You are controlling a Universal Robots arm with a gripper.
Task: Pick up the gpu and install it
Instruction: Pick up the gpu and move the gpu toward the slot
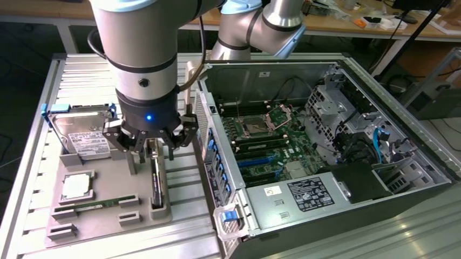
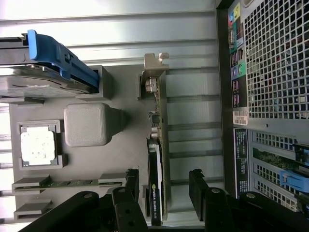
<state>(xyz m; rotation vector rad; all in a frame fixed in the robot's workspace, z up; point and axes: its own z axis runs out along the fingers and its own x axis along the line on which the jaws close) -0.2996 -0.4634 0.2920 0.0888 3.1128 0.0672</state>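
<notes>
wrist view: the gripper (image 2: 164, 186) hangs open (nothing gripped), a finger either side of the gpu (image 2: 157, 121), which stands on edge in its grey tray (image 2: 120, 159) just beside the computer case (image 2: 270, 72). by my judgement, pickup and install both remain.

A hard drive (image 1: 83, 137) in a blue carrier sits in the grey tray (image 1: 108, 224) just beside the fingers (image 2: 198, 188), on the exterior view's left. A CPU (image 1: 78, 186) and a memory stick (image 1: 97, 205) lie in that tray, farther from the fingers. An open PC case (image 1: 374, 210) stands near the fingers' other side.
</notes>
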